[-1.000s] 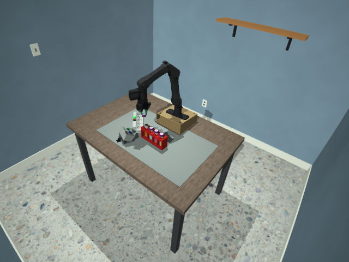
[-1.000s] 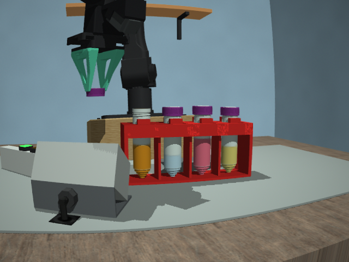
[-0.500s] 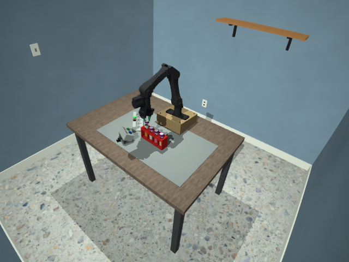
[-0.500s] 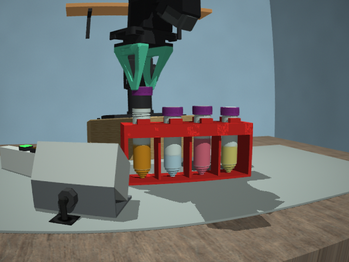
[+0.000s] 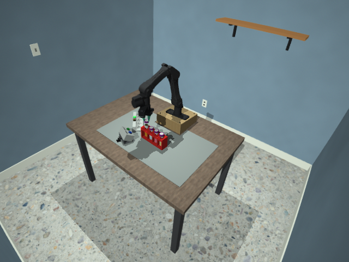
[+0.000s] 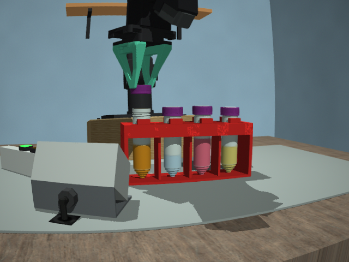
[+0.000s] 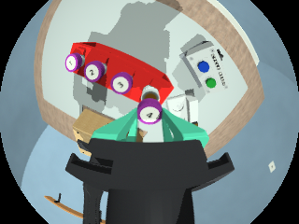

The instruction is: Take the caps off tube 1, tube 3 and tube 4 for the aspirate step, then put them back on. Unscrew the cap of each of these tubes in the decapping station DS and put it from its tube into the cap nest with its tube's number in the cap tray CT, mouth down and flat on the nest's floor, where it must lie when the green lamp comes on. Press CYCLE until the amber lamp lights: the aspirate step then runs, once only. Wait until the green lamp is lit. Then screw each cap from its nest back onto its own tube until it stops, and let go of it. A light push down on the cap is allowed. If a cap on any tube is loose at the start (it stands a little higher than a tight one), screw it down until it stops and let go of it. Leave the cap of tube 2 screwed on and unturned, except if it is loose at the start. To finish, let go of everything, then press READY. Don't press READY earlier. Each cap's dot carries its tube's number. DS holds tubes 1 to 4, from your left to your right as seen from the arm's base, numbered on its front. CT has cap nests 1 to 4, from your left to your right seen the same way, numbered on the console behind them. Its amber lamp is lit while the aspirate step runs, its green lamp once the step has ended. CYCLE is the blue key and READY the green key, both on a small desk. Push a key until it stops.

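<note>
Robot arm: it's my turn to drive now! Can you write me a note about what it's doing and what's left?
Gripper: shut on a purple cap, held just above the bare threads of the orange-liquid tube in the red rack.
Done, by the look of it: the green lamp is lit and the other three tubes wear their caps.
Left: lower this cap onto the tube, screw it until it stops, let go, then press the green READY key.
</note>
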Action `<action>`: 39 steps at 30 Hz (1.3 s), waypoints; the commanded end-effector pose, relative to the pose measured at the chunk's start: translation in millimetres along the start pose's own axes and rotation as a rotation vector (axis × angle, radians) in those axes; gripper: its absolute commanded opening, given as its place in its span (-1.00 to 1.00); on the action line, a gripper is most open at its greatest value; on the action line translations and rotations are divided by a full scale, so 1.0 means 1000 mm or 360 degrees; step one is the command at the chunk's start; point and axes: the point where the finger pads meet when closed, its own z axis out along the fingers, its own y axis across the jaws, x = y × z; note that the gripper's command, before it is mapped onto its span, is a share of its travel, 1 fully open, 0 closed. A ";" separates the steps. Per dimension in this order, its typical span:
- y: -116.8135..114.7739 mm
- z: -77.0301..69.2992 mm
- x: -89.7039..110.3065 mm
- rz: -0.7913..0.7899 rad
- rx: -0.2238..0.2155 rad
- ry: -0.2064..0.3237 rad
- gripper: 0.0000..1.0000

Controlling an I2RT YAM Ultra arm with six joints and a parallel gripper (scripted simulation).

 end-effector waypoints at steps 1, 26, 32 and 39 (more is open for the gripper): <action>-0.003 -0.006 -0.004 0.0006 0.0019 -0.0027 -1.00; -0.003 0.019 -0.005 0.0006 0.0019 -0.0027 -1.00; -0.003 0.019 -0.005 0.0006 0.0019 -0.0027 -1.00; -0.003 0.019 -0.005 0.0006 0.0019 -0.0027 -1.00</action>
